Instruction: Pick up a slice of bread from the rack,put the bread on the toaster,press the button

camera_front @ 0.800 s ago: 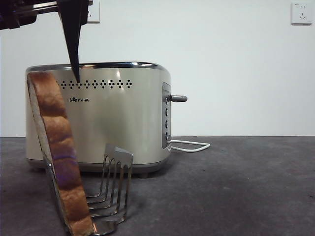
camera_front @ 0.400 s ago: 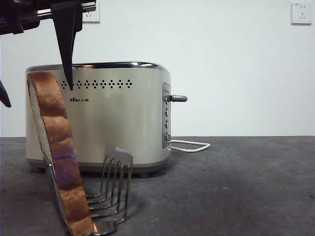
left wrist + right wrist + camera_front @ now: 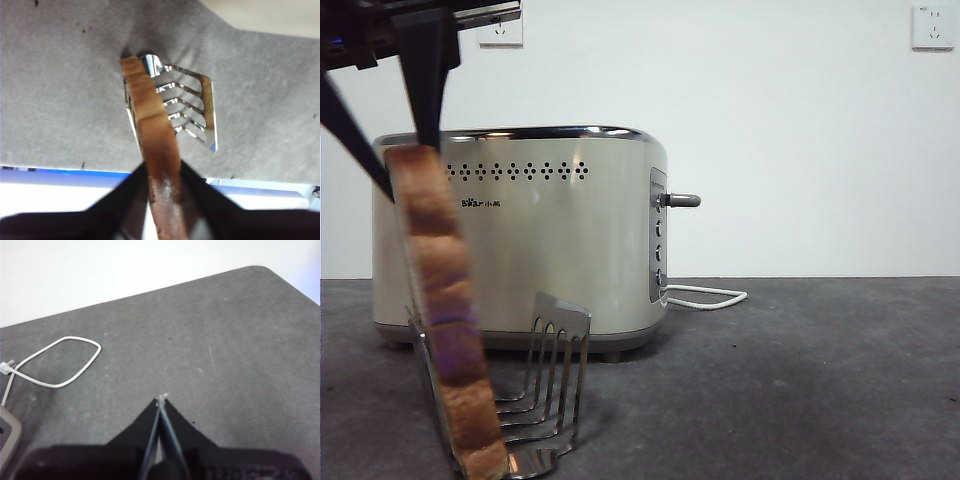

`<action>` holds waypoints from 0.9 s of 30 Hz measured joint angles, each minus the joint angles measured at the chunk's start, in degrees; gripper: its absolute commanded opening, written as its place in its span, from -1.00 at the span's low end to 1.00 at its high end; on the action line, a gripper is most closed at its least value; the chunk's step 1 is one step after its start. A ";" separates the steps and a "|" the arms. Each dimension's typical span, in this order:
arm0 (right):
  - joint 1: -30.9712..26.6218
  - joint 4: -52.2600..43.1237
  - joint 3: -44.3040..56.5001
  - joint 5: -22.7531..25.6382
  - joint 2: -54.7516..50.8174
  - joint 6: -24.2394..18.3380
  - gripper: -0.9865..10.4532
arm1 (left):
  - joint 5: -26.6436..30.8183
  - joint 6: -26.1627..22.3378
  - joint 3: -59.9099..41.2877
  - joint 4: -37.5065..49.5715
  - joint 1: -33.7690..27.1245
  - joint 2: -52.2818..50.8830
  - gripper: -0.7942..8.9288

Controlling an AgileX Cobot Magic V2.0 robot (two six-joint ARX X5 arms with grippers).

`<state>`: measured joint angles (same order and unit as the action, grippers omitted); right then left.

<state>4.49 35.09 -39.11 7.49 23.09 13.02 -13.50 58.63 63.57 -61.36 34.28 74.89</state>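
My left tool (image 3: 162,172) has closed in over the last second and now has a jaw on each face of the slice of bread (image 3: 440,300). It looks closed on the domed top, so a lift can follow. The slice stands tilted in the rack (image 3: 545,385), shiny steel with curved prongs, in front of the smooth cream toaster (image 3: 560,250) on the dark matte worktop (image 3: 800,380). My right tool (image 3: 161,402) waits with jaws together, holding nothing.

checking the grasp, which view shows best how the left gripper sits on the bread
The left wrist view: the left gripper has a jaw on each face of the slice of bread. The front view shows it edge-on; the right wrist view shows neither.
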 measured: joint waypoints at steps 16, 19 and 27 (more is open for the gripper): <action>0.00 0.00 0.00 0.00 0.00 0.00 -0.83 | -0.72 0.61 0.00 0.70 0.02 0.00 -0.85; 0.00 0.00 0.00 0.00 0.00 0.00 -0.83 | -0.72 0.57 0.11 0.94 0.02 -0.09 -0.85; 0.00 0.00 0.00 0.00 0.00 0.00 -0.83 | 0.42 -0.59 0.17 1.05 0.02 -4.55 -0.85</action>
<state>4.49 35.09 -39.11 7.49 23.09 13.02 -13.08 58.04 63.75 -60.31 34.30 70.35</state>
